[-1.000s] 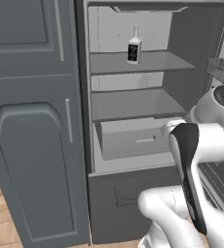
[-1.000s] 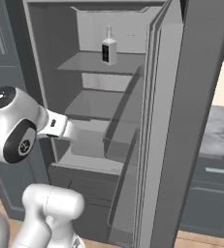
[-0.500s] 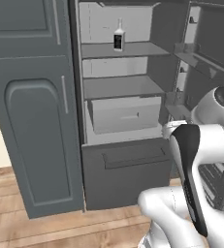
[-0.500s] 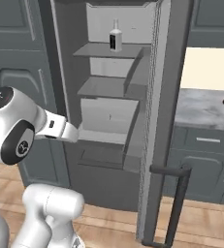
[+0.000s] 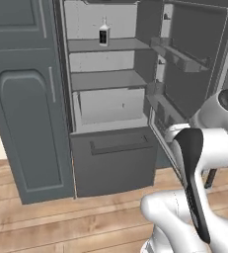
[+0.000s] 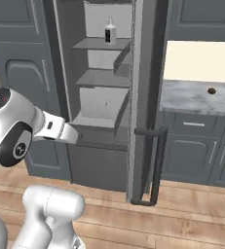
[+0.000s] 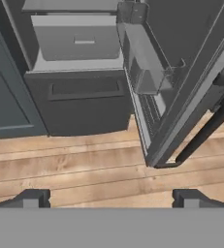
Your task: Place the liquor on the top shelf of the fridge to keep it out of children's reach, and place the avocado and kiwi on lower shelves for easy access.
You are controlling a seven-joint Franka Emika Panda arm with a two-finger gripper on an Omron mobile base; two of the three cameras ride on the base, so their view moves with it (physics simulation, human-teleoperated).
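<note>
Liquor [image 5: 103, 34] is standing on the top shelf [image 5: 108, 45] of the fridge [image 5: 110, 158], far from the robot. Compared with a second ago, the views are widening as the base is backing away; the gripper [image 7: 108, 197] is hanging fully open and empty, suggesting avocado and kiwi come next.

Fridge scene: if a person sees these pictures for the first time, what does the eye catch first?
First, the tall dark fridge standing wide open, its door swung out to the right. Next, the lone liquor bottle upright on the top shelf, while the shelf below it is bare. The claw is open, looking down at the wooden floor before the fridge.
</note>
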